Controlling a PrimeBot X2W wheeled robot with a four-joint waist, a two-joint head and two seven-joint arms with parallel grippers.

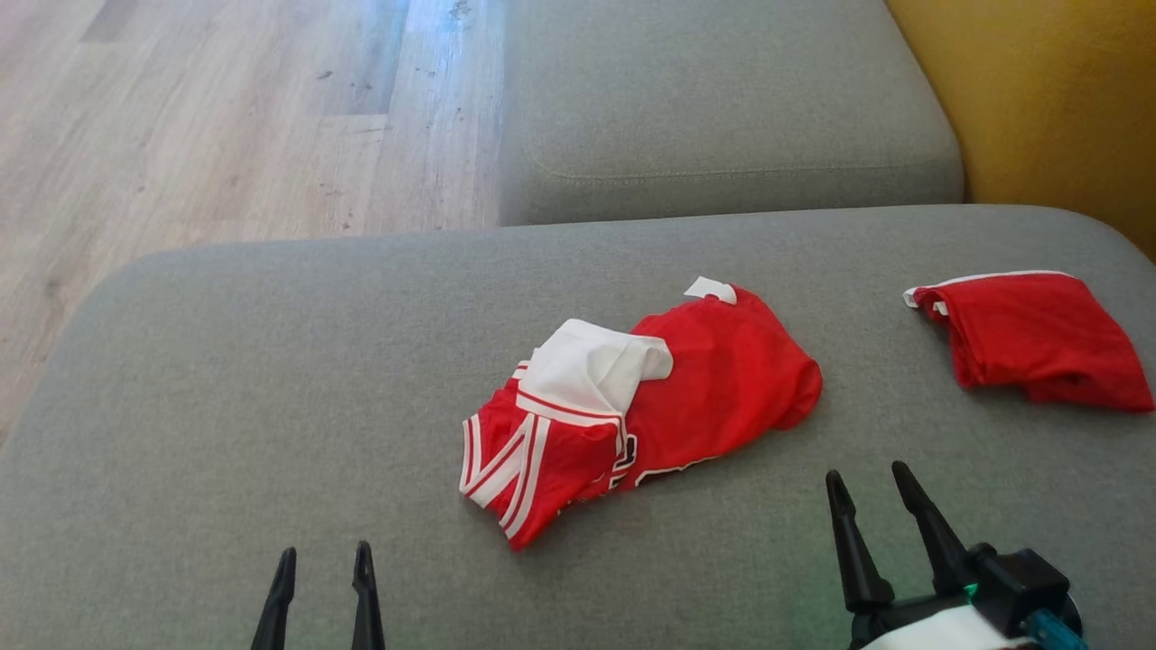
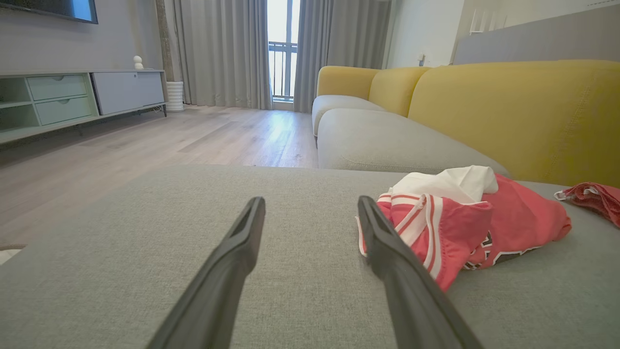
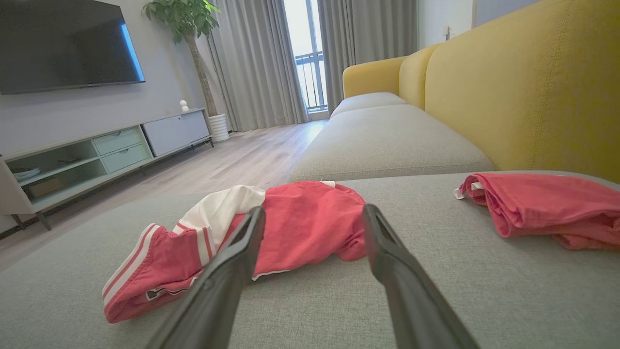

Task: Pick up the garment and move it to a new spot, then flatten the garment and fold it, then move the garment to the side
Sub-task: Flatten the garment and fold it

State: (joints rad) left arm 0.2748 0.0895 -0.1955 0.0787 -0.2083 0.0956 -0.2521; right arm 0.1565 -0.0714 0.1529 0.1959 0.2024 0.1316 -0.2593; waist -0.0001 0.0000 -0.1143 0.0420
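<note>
Garment, crumpled red with white trim, is lying on the grey cushion, its long axis running from the striped near-left end to the far right, ahead of and between my left gripper and right gripper, both standing open and empty.

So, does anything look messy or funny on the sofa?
Yes. The red and white garment lies crumpled in a heap in the middle of the grey cushion, with a white part flopped over the top. A second red garment sits bunched off to the right. Nothing looks torn or spilled.
</note>
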